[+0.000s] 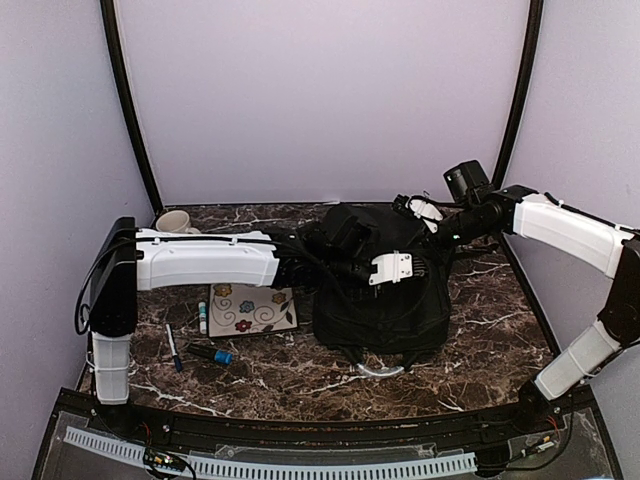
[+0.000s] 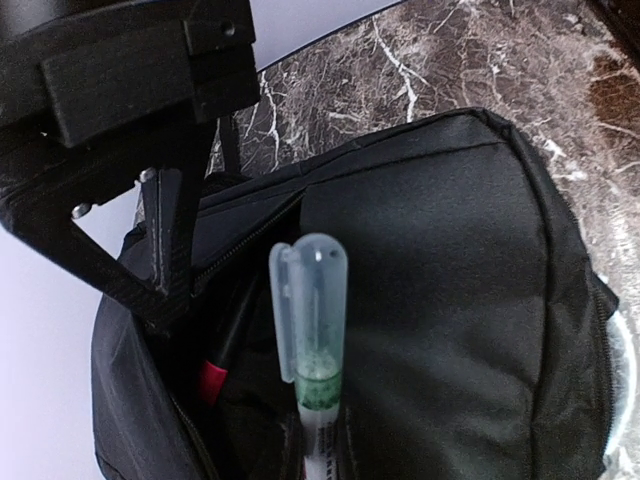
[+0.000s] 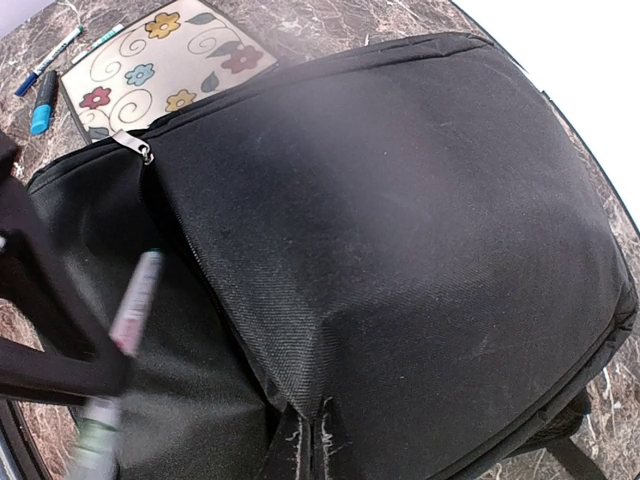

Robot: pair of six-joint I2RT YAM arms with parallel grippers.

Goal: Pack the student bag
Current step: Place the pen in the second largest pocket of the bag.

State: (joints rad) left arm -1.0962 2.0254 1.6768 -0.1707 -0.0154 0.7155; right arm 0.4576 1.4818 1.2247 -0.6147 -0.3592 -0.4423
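Holding green marker (image 2: pixel 308 330) over student bag (image 2: pixel 450 300)

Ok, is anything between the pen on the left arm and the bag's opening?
Nothing visible blocks it. The pen hangs over the student bag's unzipped gap. The right fingers sit at the gap's edge, beside the path, and a red-tipped item already lies inside.

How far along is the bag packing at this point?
Done: backpack unzipped, right hand apparently pinching its opening. In hand: left hand holds a green marker over the opening. Left: floral notebook, pen and blue-capped marker lie beside it.
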